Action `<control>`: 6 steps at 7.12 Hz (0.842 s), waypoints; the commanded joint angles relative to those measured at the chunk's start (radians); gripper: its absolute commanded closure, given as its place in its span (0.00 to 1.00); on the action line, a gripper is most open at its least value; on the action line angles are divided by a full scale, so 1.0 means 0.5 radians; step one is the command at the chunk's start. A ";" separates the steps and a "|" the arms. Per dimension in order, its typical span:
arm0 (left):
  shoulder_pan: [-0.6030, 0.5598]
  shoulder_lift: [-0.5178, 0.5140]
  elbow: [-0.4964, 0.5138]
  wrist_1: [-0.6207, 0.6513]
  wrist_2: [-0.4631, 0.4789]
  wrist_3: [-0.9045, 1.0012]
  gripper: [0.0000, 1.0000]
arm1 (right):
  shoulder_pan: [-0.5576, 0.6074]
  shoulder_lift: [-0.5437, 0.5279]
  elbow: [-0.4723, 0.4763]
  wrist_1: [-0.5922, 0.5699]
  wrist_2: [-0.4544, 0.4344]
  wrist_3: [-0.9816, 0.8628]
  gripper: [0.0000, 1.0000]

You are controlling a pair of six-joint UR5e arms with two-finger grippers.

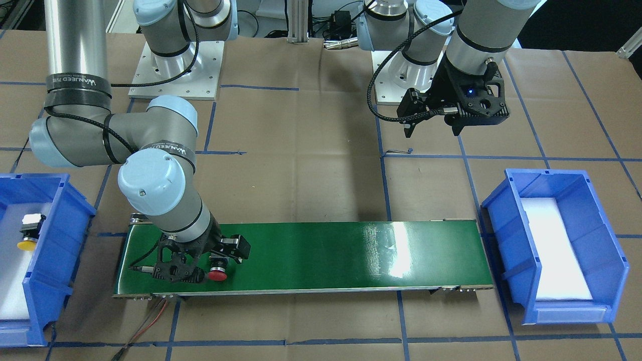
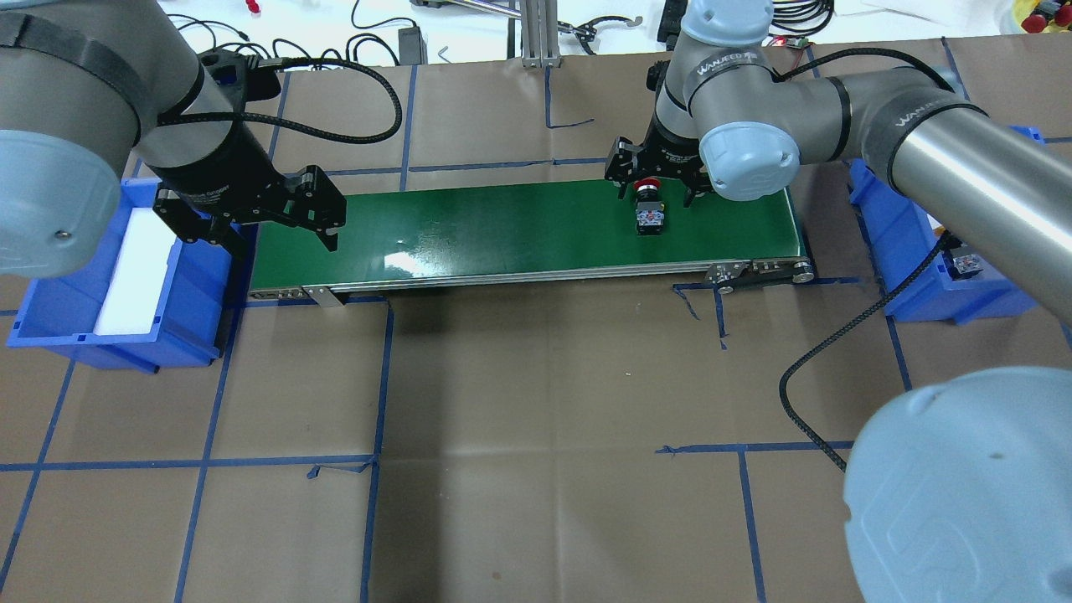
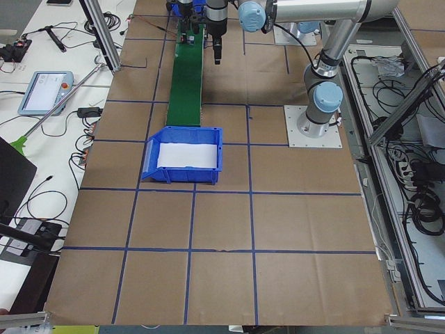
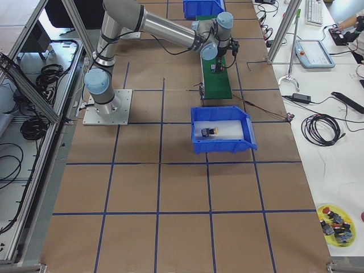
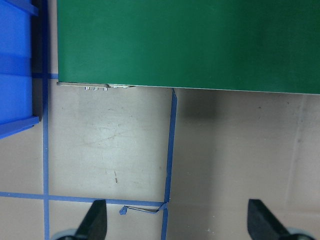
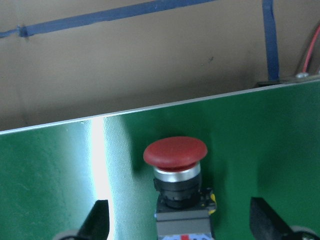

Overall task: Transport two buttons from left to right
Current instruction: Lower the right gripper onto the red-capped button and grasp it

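Red button [image 2: 646, 186] lies on its side at the 3 o'clock end of the belt [image 2: 502, 226] in the overhead view, cap toward 12 o'clock, body toward 6.

Right gripper [image 2: 656, 194] is low over it. The jaws are spread wide and straddle the body at 9 and 3 o'clock. The wrist view shows clear gaps on both sides, so there is no contact yet. Judgement: it is lined up across the blocky body rather than the round cap, because the flat faces give the surer pinch.

Yellow button [image 1: 29, 231] is already in the right bin [image 1: 50, 240], on the white liner near the wall. Judgement: half the task is done, and red needs only a lift and a short carry toward 3 o'clock.

Left gripper [image 2: 285, 234] hangs over the bare table between the belt and the arm bases, beside the left bin [image 2: 193, 335]. Its jaws are wide and hold nothing. That bin shows only its liner, so this arm's share looks finished.

Risk: the cap overhangs the body, so the button may roll if pinched off-centre.
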 commanded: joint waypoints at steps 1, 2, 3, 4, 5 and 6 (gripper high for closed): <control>0.001 0.000 0.000 0.000 -0.001 0.000 0.00 | -0.001 0.024 0.010 0.010 -0.021 -0.015 0.25; 0.001 0.000 0.000 0.000 -0.001 0.000 0.00 | -0.004 0.018 0.007 0.022 -0.028 -0.028 0.64; 0.001 0.000 0.000 0.000 -0.001 0.000 0.00 | -0.004 0.012 0.004 0.023 -0.031 -0.031 0.93; 0.001 0.000 0.000 0.000 -0.001 0.000 0.00 | -0.007 0.000 -0.002 0.026 -0.043 -0.040 0.95; 0.001 0.000 0.000 0.000 -0.001 0.000 0.00 | -0.014 -0.006 -0.012 0.026 -0.113 -0.095 0.95; 0.001 0.000 0.000 0.000 -0.001 0.000 0.00 | -0.026 -0.024 -0.051 0.041 -0.183 -0.111 0.95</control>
